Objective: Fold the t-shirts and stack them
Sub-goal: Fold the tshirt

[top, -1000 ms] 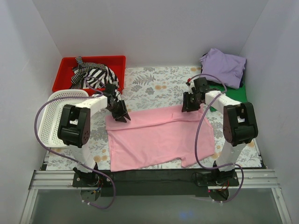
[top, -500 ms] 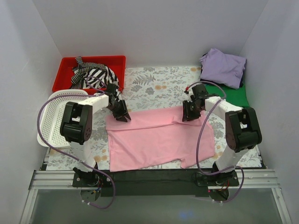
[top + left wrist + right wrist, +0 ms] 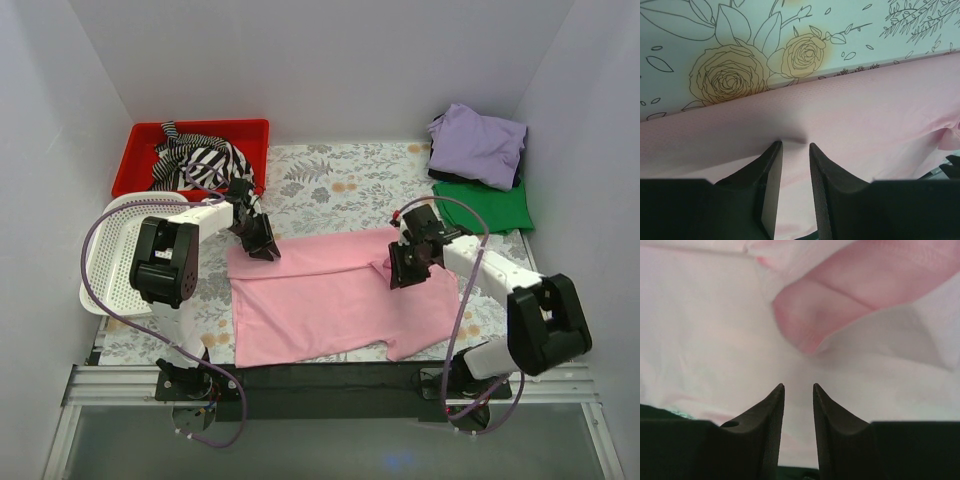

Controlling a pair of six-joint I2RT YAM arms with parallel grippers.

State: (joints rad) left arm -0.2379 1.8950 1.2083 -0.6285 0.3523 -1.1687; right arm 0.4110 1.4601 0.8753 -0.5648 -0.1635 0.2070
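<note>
At far left a white basket (image 3: 110,262) sits on the floral surface (image 3: 330,185), below a red tray (image 3: 190,133) holding a striped garment (image 3: 203,160). The left fingers (image 3: 771,192) are parted just over the far-left edge of the pink t-shirt (image 3: 320,300). The shirt lies flat mid-surface, its long axis running left to right, straight hem leftward, sleeves rightward. The right fingers (image 3: 827,432) are part open above the shirt, beside its raised far-right fold. At far right, a lavender t-shirt (image 3: 480,142) overlaps a green t-shirt (image 3: 492,207).
</note>
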